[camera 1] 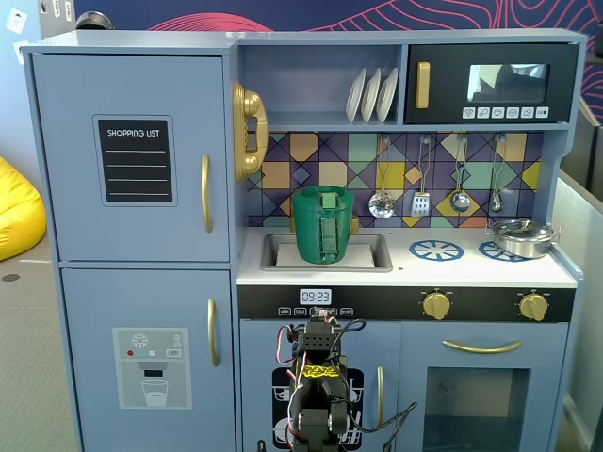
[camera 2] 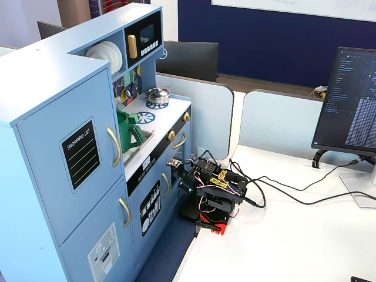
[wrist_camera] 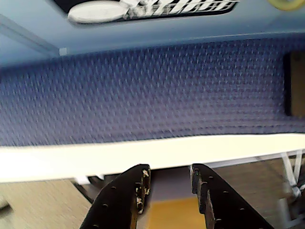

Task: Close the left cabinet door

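From where I sit, the left cabinet door, the light-blue one with the "SHOPPING LIST" panel and the curved gold handle, sits at the upper left of the toy kitchen. In both fixed views it looks flush with its frame, so I judge the closing is either done or not needed; I cannot see any gap along its edge.

My arm is folded low on the white tabletop in front of the lower middle doors, well apart from that handle. In the wrist view the hand is narrowly parted and grips nothing, pointing down over a blue mat at the foot of the kitchen.

If the door needs a final press, I would have to raise the arm, swing toward the handle side, and push flat.
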Controlling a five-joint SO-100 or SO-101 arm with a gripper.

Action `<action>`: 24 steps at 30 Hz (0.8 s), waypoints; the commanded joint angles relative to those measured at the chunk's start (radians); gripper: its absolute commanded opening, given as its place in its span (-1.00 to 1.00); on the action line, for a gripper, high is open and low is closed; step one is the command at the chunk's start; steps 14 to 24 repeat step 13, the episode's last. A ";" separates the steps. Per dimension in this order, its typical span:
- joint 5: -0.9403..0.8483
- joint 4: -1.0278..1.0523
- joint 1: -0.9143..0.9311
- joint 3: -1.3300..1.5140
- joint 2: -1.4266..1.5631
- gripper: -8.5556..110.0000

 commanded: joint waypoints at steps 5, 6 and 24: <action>0.060 0.164 0.017 0.015 -0.006 -0.80; 0.060 0.164 0.017 0.015 -0.006 -0.80; 0.060 0.164 0.017 0.015 -0.006 -0.77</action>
